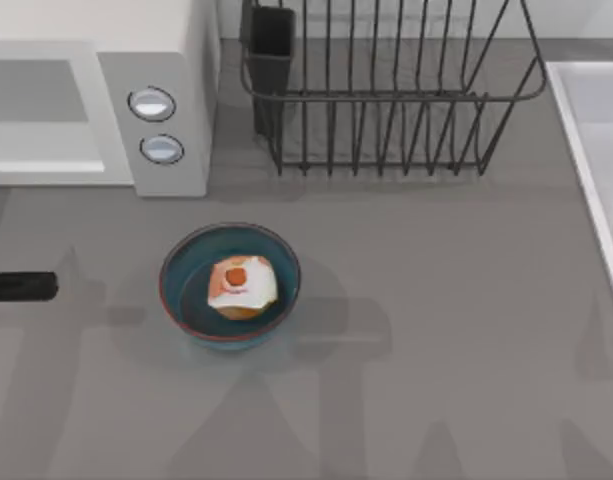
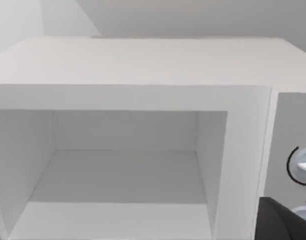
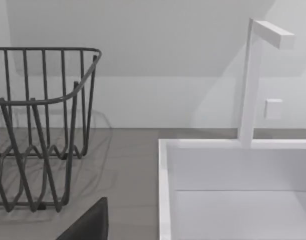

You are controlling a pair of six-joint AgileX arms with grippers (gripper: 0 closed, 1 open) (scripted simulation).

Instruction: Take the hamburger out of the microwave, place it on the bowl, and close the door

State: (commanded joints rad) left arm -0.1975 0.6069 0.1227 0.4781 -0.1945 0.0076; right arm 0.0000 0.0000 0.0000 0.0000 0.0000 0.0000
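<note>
The microwave [image 1: 96,110] runs off the top view's left edge — its door cannot be made out. The dish rack [image 1: 386,90] and sink [image 1: 596,150] are also cut off.

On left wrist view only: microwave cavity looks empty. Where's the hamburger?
Observer: Top view has the hamburger sitting in the bowl, on the table in front of the microwave knobs.
Operator: Anything right of the microwave?
Observer: A dark wire rack stands there, apart from the bowl.
Operator: Where's the left arm?
Observer: The left arm pokes in at the top view's left edge, level with the bowl and apart from it.
</note>
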